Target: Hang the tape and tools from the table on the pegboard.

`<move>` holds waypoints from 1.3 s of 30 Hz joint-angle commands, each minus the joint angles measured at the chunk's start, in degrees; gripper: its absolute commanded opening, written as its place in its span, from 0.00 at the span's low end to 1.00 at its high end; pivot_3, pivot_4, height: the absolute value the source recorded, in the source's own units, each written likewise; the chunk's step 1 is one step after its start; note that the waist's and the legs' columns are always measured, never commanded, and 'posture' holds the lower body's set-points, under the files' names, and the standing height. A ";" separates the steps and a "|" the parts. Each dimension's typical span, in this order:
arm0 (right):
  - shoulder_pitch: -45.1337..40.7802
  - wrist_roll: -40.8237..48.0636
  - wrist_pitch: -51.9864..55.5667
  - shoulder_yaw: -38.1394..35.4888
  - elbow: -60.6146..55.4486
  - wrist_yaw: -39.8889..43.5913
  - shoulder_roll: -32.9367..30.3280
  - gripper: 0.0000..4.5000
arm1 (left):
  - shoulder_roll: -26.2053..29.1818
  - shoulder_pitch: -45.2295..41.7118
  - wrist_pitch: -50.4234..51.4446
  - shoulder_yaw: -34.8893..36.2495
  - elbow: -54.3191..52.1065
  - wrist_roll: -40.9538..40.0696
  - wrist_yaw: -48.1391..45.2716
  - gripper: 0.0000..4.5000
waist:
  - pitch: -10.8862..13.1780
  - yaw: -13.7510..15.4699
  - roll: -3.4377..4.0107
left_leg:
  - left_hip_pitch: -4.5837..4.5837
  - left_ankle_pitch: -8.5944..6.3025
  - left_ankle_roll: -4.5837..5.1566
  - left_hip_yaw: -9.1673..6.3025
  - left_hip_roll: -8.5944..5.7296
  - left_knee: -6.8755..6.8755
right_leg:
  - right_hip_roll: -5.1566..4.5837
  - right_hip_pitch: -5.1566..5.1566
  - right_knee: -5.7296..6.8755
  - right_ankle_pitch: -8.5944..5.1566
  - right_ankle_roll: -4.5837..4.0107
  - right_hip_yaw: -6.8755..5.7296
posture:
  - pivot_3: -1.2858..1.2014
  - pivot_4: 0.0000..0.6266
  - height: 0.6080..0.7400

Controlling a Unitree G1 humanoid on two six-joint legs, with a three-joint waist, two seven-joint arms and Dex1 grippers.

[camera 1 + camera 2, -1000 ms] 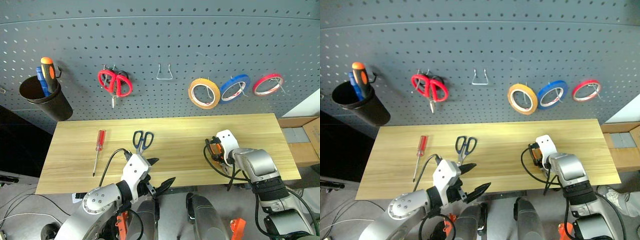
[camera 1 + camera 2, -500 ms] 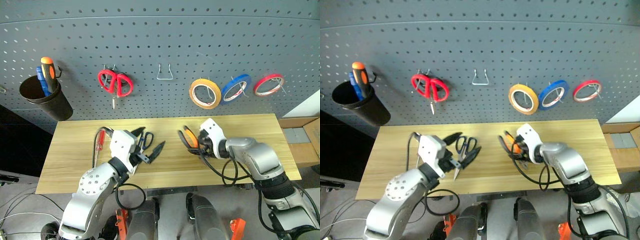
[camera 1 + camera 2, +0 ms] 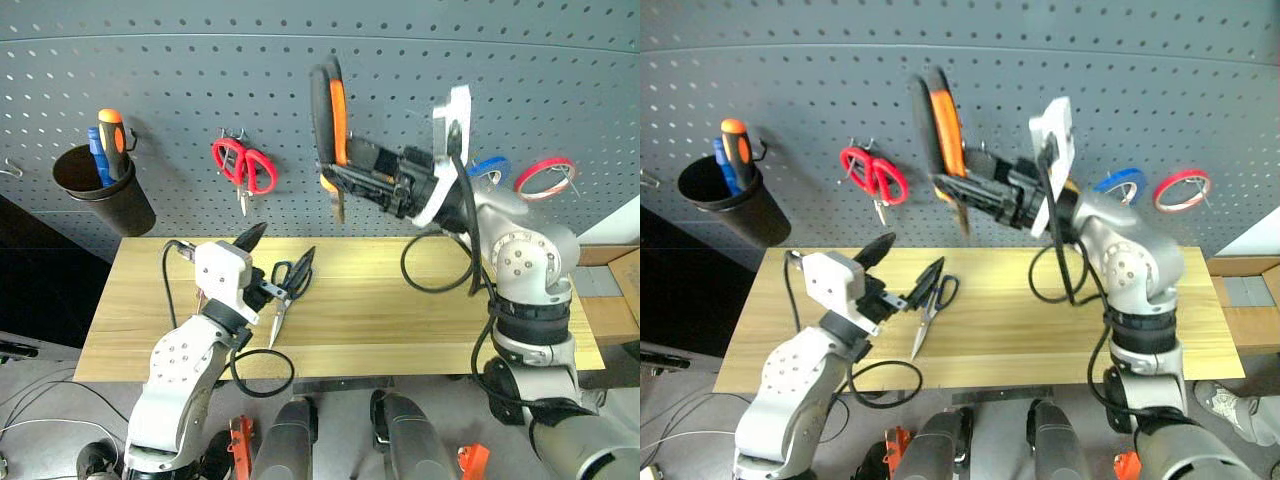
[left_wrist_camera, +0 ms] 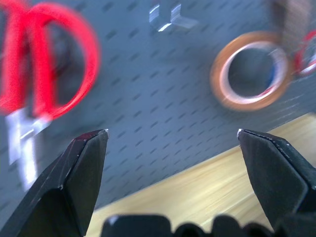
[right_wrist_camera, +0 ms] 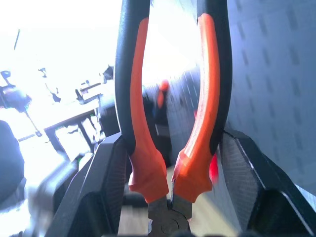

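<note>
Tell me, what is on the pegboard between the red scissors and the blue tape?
In the left eye view, the right gripper holds the pliers there, between red scissors and blue tape.

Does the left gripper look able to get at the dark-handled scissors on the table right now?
Probably yes: the left gripper is open and empty, right above the scissors, with nothing between them.

Workshop tool wall
A grey pegboard holds red scissors, tape rings and a tool cup above a wooden worktop.
</note>
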 commanded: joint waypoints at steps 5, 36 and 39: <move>-7.82 -5.64 -14.16 2.80 7.11 -3.47 5.23 0.51 | -1.31 1.14 -1.89 0.77 -5.43 -1.31 0.80 1.00 | -0.01 -0.18 0.01 | -0.01 0.02 0.00 0.06 -0.01 0.05 | 0.00 -0.03 0.05 0.02 -0.04 0.07 | 0.54 0.38 1.00; -4.25 -28.19 -46.25 6.70 25.43 -14.70 6.13 0.51 | -0.85 6.97 -1.01 2.63 -8.22 -1.80 3.43 1.00 | -0.55 1.37 -0.17 | 0.08 0.34 -0.38 0.06 -0.01 0.11 | 0.04 -0.26 0.88 0.09 -0.17 0.09 | 0.57 0.38 1.00; -2.69 -29.87 -47.45 7.54 25.58 -14.93 6.02 0.51 | -0.78 7.17 -0.76 2.89 -8.32 -1.84 3.52 1.00 | -0.56 1.38 -0.17 | 0.08 0.34 -0.38 0.06 -0.01 0.11 | 0.05 -0.27 0.87 0.09 -0.17 0.09 | 0.57 0.38 1.00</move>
